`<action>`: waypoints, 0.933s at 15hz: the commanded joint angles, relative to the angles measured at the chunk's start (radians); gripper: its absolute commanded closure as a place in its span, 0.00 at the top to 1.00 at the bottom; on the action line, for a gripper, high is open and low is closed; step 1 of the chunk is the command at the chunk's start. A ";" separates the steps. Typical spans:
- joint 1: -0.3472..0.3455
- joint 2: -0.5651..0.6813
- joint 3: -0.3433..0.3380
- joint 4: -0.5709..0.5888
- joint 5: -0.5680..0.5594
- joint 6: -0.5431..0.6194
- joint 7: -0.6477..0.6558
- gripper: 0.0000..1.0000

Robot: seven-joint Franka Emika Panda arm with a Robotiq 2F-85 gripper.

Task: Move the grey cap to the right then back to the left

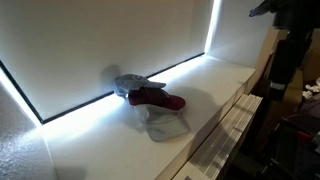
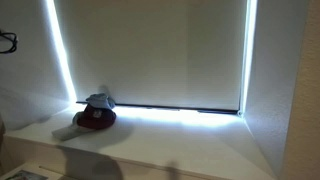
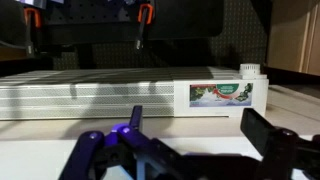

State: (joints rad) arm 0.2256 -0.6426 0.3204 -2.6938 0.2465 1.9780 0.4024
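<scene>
We list one soft blue-grey fabric cap (image 1: 128, 82) touching a maroon cap (image 1: 158, 98) on a white tabletop (image 1: 90, 140). The hand (image 3: 180, 150): apart, empty.

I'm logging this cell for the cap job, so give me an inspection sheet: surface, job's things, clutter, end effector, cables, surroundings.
Surface: white ledge under a window, brightly lit.
Job's things: grey cap at the back of the pile, by the blind, touching the maroon cap.
Clutter: maroon cap in front of it; pale cap nearest the ledge's front edge.
End effector: end effector open, holding nothing; no cap in the wrist view.
Cables: looped black cable at the left edge of the second exterior view.
Surroundings: drawn blind with light at its edges; pegboard and labelled radiator in the wrist view.
</scene>
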 commanded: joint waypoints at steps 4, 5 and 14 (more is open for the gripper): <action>0.001 0.000 -0.002 0.001 -0.001 -0.002 0.001 1.00; 0.001 0.000 -0.002 0.001 -0.001 -0.002 0.001 1.00; -0.151 0.179 0.025 0.300 -0.196 0.247 0.095 1.00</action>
State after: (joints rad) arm 0.1518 -0.6023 0.3190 -2.5427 0.1324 2.1271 0.4544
